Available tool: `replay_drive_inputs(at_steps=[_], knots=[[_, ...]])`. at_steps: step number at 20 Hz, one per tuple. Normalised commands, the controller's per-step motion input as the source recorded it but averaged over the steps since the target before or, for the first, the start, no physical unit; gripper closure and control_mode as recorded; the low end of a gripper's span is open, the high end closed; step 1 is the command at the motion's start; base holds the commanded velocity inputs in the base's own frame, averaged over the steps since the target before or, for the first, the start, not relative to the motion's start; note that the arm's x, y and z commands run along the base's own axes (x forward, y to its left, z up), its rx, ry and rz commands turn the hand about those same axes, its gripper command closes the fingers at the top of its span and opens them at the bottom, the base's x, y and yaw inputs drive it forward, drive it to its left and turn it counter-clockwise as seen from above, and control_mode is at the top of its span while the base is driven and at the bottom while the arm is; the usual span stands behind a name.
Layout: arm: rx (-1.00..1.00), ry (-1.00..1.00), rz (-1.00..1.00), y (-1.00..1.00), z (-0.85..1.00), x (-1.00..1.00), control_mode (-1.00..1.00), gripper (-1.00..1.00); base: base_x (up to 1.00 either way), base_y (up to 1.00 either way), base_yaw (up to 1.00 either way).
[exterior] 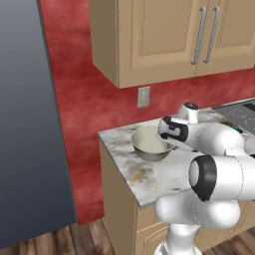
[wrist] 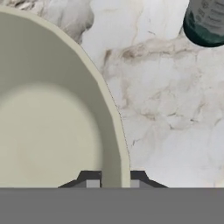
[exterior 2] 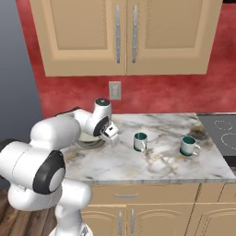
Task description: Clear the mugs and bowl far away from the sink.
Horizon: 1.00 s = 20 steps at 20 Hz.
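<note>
Bowl [wrist: 52, 122] rim apparently between gripper [wrist: 116, 181] fingertips

The bowl [wrist: 52, 113] was a plain, glossy cream-green. Two mugs [exterior 2: 140, 141] [exterior 2: 188, 145] were white with dark teal insides. The counter [exterior 2: 156, 161] was white marble veined with grey and brown. The wall [exterior: 84, 99] was mottled red, the cupboards [exterior 2: 120, 37] tan with grey handles.
</note>
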Motion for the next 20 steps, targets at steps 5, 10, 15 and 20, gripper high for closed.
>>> replay_drive_inputs(at_steps=[5,10,15,20], knots=[[-0.01,0.00,0.00,0.00,-0.26,0.17,-1.00,1.00,0.00,0.00,0.00],[0.00,0.00,0.00,0.00,-0.29,0.01,-1.00,1.00,0.00,0.00,0.00],[0.00,0.00,0.00,0.00,-0.29,0.00,-1.00,1.00,0.00,0.00,0.00],[0.00,0.00,0.00,0.00,0.00,0.00,-1.00,-1.00,0.00,0.00,0.00]])
